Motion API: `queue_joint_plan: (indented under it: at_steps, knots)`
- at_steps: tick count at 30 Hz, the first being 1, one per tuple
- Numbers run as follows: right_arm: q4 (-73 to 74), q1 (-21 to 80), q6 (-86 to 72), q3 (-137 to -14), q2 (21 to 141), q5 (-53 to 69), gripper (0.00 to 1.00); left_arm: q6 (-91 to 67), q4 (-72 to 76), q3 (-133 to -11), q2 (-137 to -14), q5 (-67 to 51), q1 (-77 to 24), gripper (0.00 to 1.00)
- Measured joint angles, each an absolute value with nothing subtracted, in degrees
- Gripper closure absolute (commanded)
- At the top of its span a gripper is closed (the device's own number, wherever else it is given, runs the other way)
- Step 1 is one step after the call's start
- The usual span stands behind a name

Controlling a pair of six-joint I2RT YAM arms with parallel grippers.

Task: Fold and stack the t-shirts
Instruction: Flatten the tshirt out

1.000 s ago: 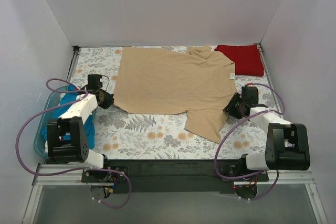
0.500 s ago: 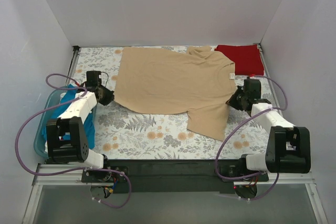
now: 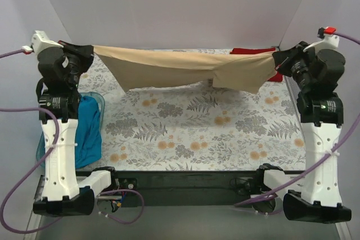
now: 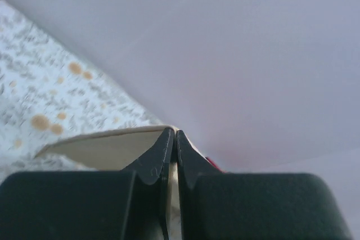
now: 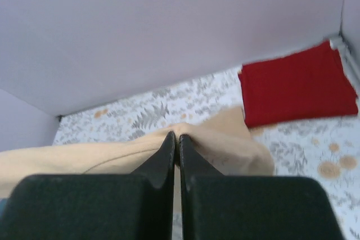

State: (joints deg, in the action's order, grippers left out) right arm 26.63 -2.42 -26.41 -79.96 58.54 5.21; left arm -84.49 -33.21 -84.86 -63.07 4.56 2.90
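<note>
Lifted now above the table's point(image 3: 197, 139) far edge, the tan t-shirt point(image 3: 174, 67) hangs stretched between left gripper point(image 3: 90, 53) and right gripper point(image 3: 277, 58), both clamped on it.

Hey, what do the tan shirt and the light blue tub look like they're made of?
The tan shirt looks like soft matte knit cloth, probably cotton: it sags and drapes in folds where it hangs. The tub seems to be smooth, slightly translucent plastic, with a rigid rounded rim.
</note>
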Motion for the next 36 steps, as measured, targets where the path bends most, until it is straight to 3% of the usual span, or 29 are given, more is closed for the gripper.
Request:
queue_joint_plan:
  at_steps: [5,14,20,27,32,36]
  knots:
    - [29.9,-2.6,-23.9,-98.2,54.1,6.2,0.99,-84.8,-32.5,-101.0,-59.1,4.8,2.9,1.00]
    - [19.0,-2.6,-25.3,-92.9,63.3,10.7,0.99,-85.6,-24.5,-99.9,-71.0,3.2,2.9,1.00]
    - [10.2,-2.5,-28.2,-93.3,81.1,15.2,0.99,-85.9,-18.9,-105.2,-92.2,0.9,2.9,1.00]
    - [8.4,-0.9,-29.7,-113.0,101.6,16.9,0.99,-86.1,-19.0,-138.2,-119.9,-3.6,4.1,1.00]
    - [5.4,-0.4,-29.7,-121.6,103.4,16.2,0.99,-87.9,-12.3,-135.0,-117.5,-5.9,7.2,1.00]
    - [0.7,-0.4,-29.8,-118.3,100.3,16.2,0.99,-88.1,-9.1,-129.4,-113.0,-6.5,8.6,1.00]
